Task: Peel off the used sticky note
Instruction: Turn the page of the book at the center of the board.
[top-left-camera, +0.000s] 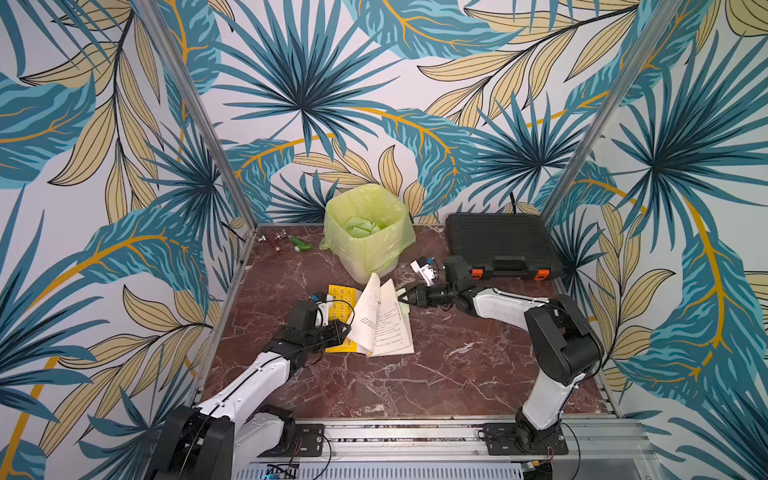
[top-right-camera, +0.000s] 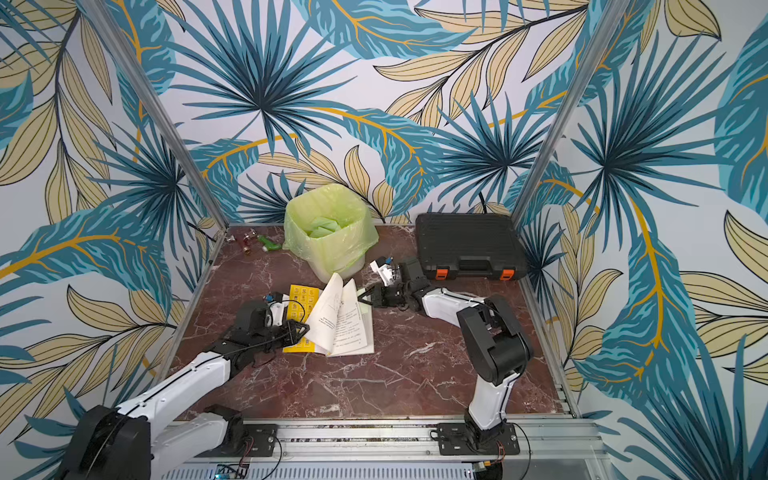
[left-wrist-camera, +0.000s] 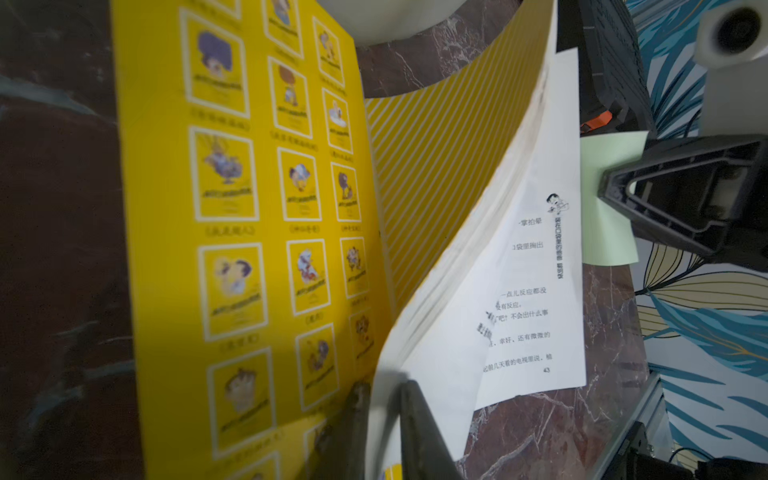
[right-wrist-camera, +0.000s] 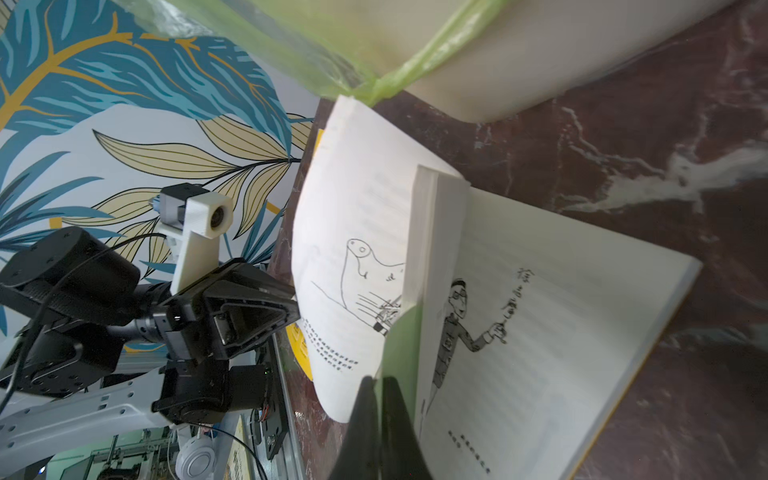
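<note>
An open book (top-left-camera: 388, 332) with a yellow cover (left-wrist-camera: 249, 208) lies mid-table, some of its pages standing up in a fan. A pale green sticky note (right-wrist-camera: 401, 345) sticks out from the right-hand page (right-wrist-camera: 540, 332). It also shows in the left wrist view as the sticky note (left-wrist-camera: 611, 224). My right gripper (right-wrist-camera: 376, 382) is shut on the note's free edge, coming in low from the right in both top views (top-left-camera: 401, 296) (top-right-camera: 360, 296). My left gripper (left-wrist-camera: 382, 390) is at the book's left side (top-left-camera: 347, 328), its jaws a little apart around the edge of the raised pages.
A bin (top-left-camera: 365, 232) lined with a green bag stands just behind the book, with green paper inside. A black tool case (top-left-camera: 498, 241) sits at the back right. Small fittings (top-left-camera: 291, 243) lie at the back left corner.
</note>
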